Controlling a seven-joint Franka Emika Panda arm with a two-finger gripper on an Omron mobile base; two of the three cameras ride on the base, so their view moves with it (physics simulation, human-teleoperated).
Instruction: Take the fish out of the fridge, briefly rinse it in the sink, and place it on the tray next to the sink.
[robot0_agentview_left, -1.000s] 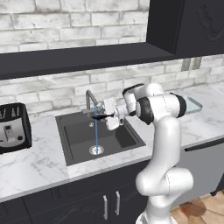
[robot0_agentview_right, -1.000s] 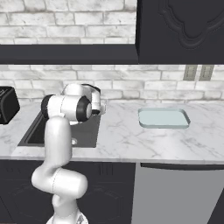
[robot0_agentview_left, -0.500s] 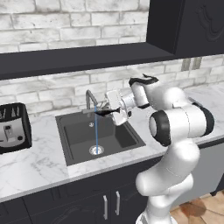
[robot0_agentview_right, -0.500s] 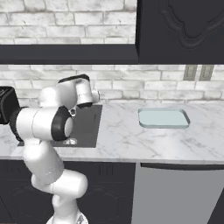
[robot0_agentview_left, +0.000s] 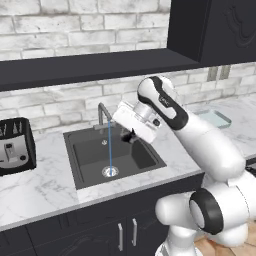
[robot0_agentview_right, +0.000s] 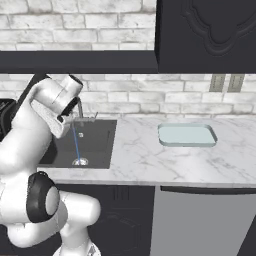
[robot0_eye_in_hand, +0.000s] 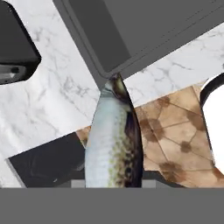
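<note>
The fish (robot0_eye_in_hand: 114, 140), pale-bellied with a dark speckled flank, juts out from between my fingertips. My gripper (robot0_agentview_left: 131, 135) is shut on the fish (robot0_agentview_left: 132, 136) above the right half of the black sink (robot0_agentview_left: 90, 155), just right of the thin stream of water (robot0_agentview_left: 109, 145) that falls from the steel faucet (robot0_agentview_left: 102, 111). From the other side my gripper (robot0_agentview_right: 65, 119) hangs over the sink (robot0_agentview_right: 97, 142) near the faucet (robot0_agentview_right: 80, 107). The pale blue-green tray (robot0_agentview_right: 187, 135) lies on the counter to the sink's right, also seen as the tray (robot0_agentview_left: 214, 118). The fridge is out of view.
A black toaster (robot0_agentview_left: 15, 145) stands on the marble counter left of the sink. A dark shelf and dark wall cabinets hang above the counter. Wall sockets (robot0_agentview_right: 227, 82) sit behind the tray. Brown floor tiles (robot0_eye_in_hand: 170, 135) lie beyond the counter edge.
The arm's elbow and upper links have swung round and the hand has turned. The fish stays in the gripper over the sink beside the water stream.
</note>
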